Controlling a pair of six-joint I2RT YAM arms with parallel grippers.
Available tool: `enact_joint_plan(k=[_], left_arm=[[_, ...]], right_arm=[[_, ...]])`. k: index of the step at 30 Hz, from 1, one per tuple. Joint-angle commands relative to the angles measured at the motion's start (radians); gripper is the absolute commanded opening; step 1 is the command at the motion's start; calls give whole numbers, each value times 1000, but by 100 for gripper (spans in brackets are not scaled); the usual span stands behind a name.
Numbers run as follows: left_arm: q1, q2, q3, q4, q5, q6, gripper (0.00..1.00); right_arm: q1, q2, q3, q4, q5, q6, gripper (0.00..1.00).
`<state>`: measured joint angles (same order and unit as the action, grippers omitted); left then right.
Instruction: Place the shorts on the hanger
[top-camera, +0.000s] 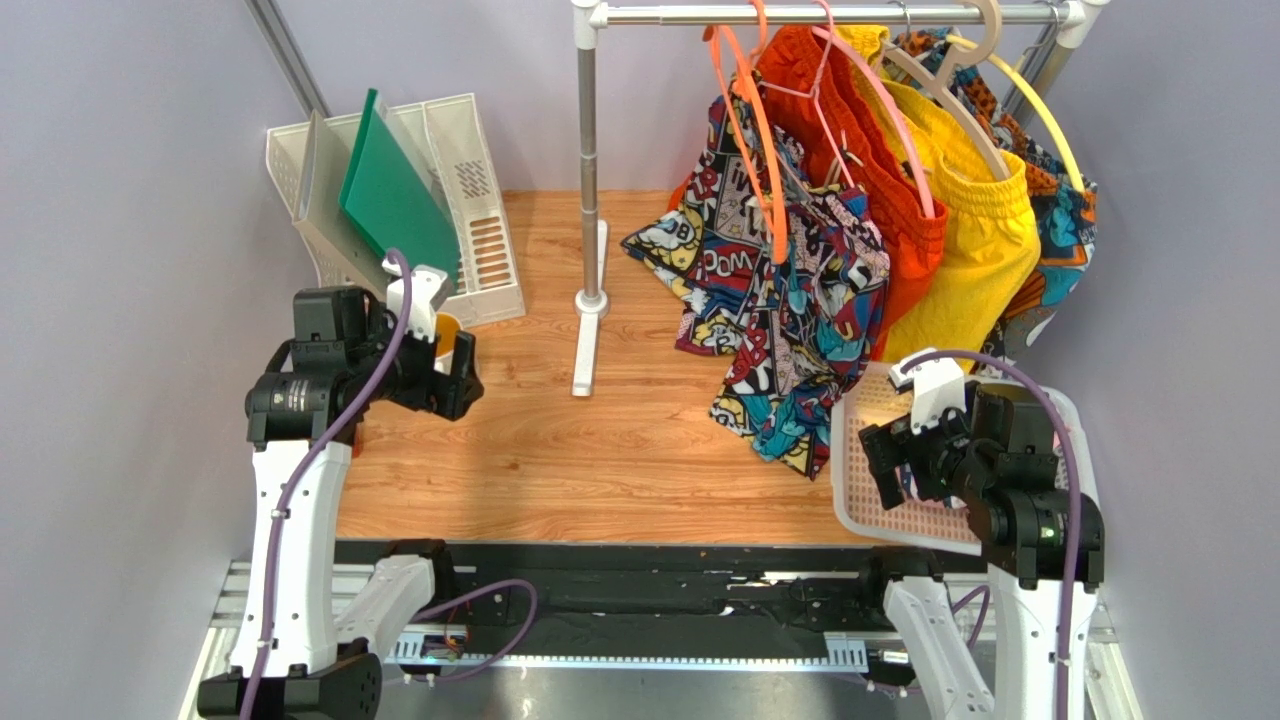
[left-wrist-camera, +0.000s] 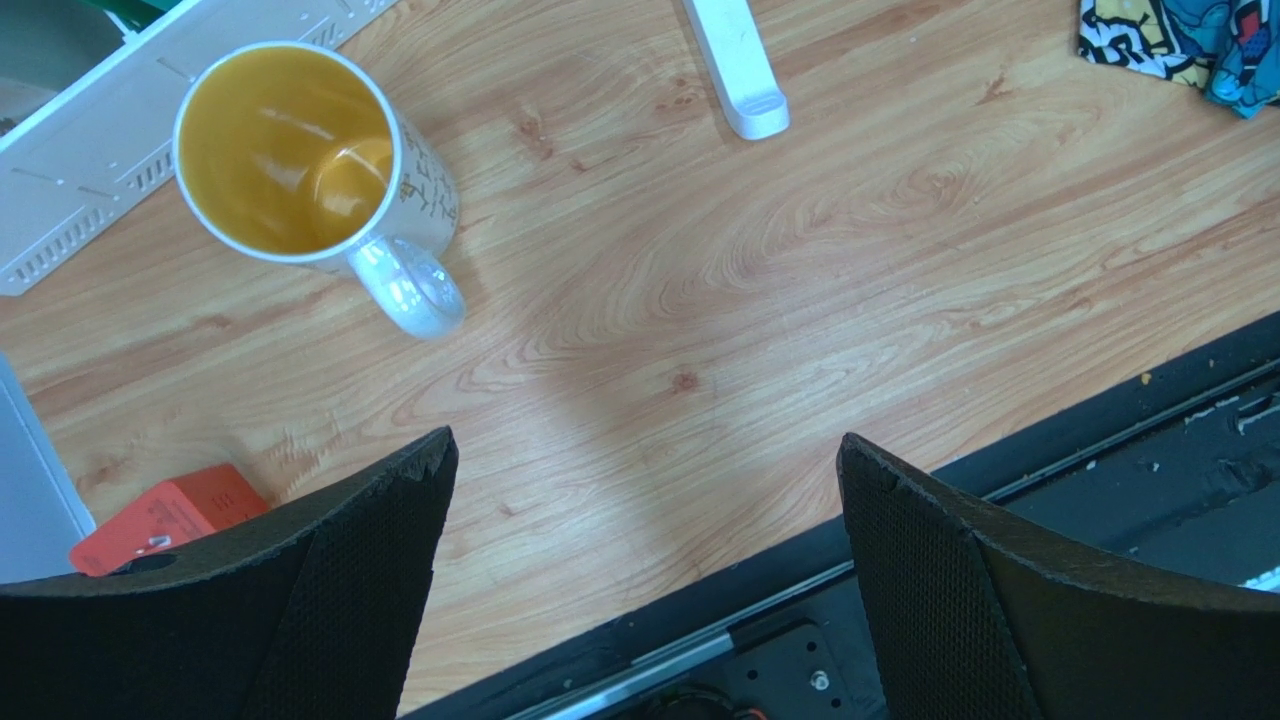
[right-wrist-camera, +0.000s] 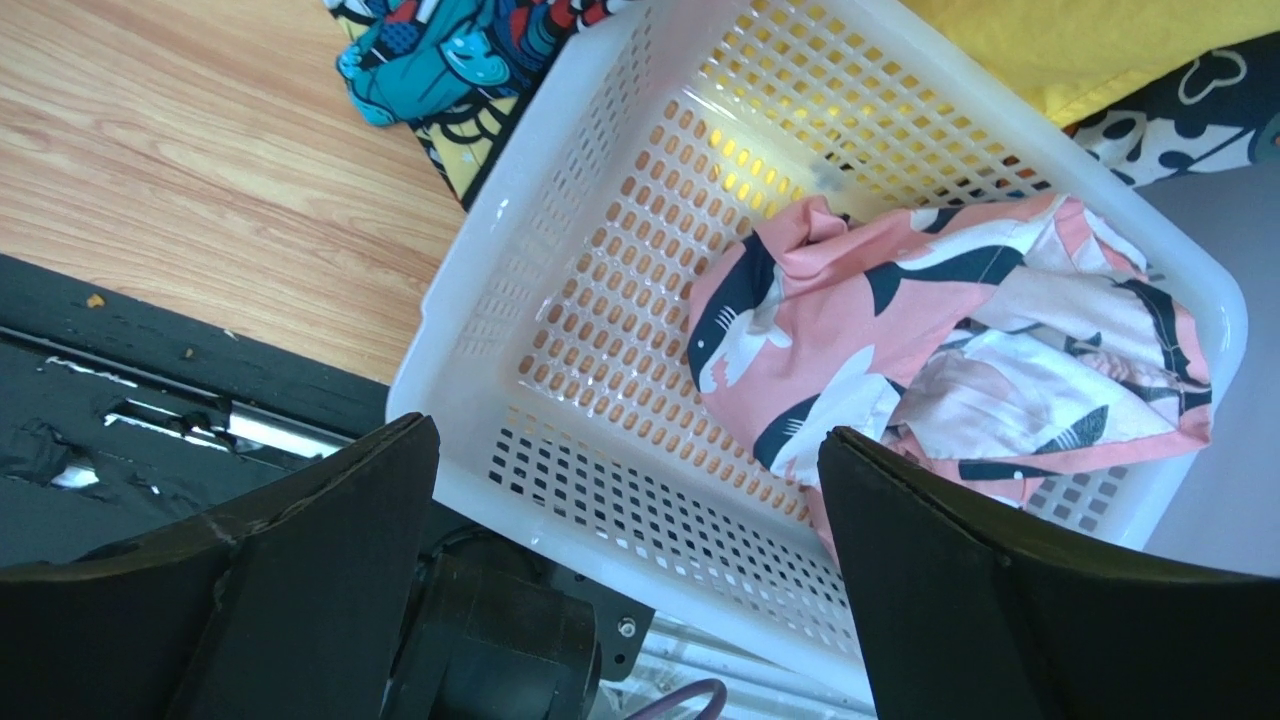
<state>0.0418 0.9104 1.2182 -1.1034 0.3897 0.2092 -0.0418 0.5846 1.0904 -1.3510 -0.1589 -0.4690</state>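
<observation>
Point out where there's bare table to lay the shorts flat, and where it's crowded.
Bare wood runs from the rack foot to the comic-print shorts, forward to the black rail. Crowded: the back-left corner with file tray and mug, and the right side, where the basket holds the shorts.

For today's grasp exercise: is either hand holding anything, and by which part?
Nothing is held: left hand and right hand are open; the shorts lie in the basket.

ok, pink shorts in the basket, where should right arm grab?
I'd pinch the raised fold on the shorts, at their end nearest the middle of the basket, from straight above with the right gripper. The walls block a side approach, and that bunched ridge stands proud.
</observation>
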Motion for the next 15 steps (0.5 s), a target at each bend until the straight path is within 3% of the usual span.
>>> enact_joint_plan(k=[1, 10, 12, 13, 15], left_arm=[[7, 15, 46, 13, 14, 41, 100], [6, 50, 72, 1, 28, 55, 99], [7, 50, 70, -1, 29, 61, 99], [6, 47, 72, -1, 29, 64, 100], [6, 47, 72, -1, 26, 65, 99]], right_arm=[[-7, 50, -18, 0, 76, -19, 100], [-58, 233, -9, 24, 203, -68, 100], [-191, 267, -18, 41, 174, -162, 100], [-254, 305, -27, 47, 89, -199, 100], [-453, 360, -29, 56, 27, -291, 100]])
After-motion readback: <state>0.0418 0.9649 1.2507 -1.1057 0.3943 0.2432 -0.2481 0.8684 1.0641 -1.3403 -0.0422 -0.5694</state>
